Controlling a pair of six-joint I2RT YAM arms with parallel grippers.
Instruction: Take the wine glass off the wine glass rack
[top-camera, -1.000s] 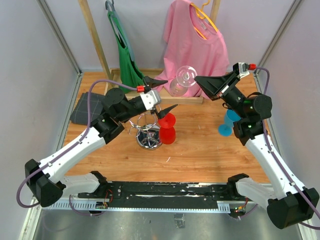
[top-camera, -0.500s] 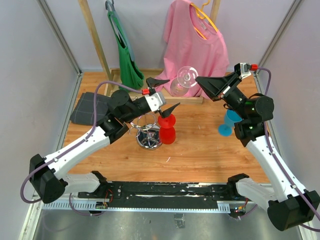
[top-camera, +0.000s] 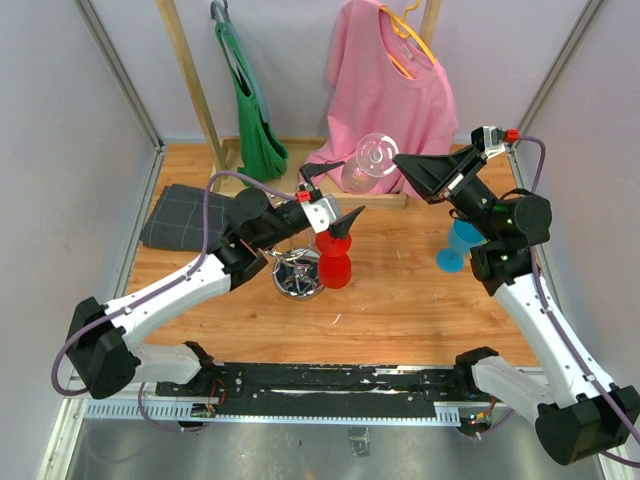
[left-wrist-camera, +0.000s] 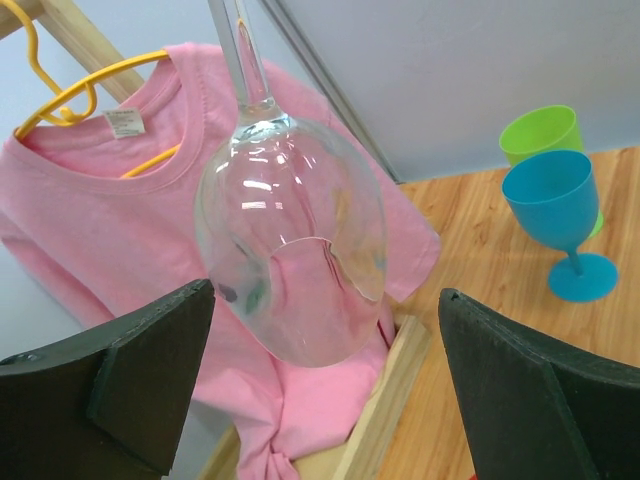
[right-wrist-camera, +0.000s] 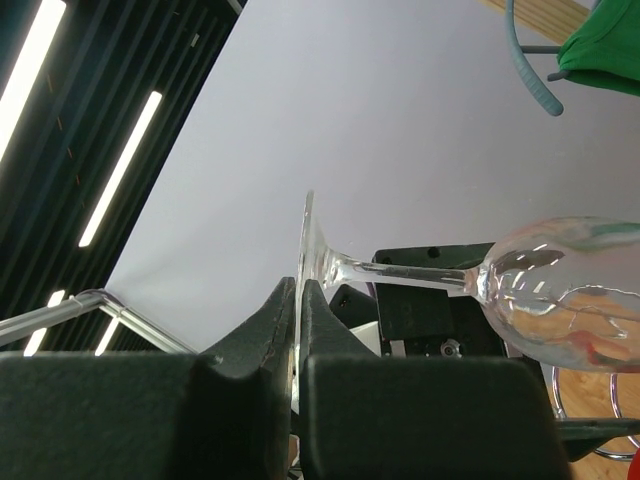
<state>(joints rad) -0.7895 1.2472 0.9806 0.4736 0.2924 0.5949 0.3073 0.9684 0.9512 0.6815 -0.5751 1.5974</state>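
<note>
The clear wine glass (top-camera: 362, 166) hangs in the air in front of the pink shirt, well above and behind the chrome wine glass rack (top-camera: 298, 274). My right gripper (top-camera: 400, 161) is shut on the rim of the glass's foot (right-wrist-camera: 309, 250), and the stem runs sideways to the bowl (right-wrist-camera: 570, 292). My left gripper (top-camera: 350, 188) is wide open just in front of the bowl. In the left wrist view the bowl (left-wrist-camera: 290, 250) sits above and between the two black fingers (left-wrist-camera: 120, 380), touching neither. The rack stands on the table with no glass on it.
A red cup (top-camera: 335, 258) stands against the rack's right side. A blue goblet (left-wrist-camera: 560, 220) and a green cup (left-wrist-camera: 540, 135) stand at the right. A pink shirt (top-camera: 385, 80) and a green garment (top-camera: 250, 110) hang from a wooden frame behind. A dark folded cloth (top-camera: 180, 215) lies left.
My left arm has shifted slightly right, its open gripper still near the glass bowl. The right gripper and the glass have hardly moved.
</note>
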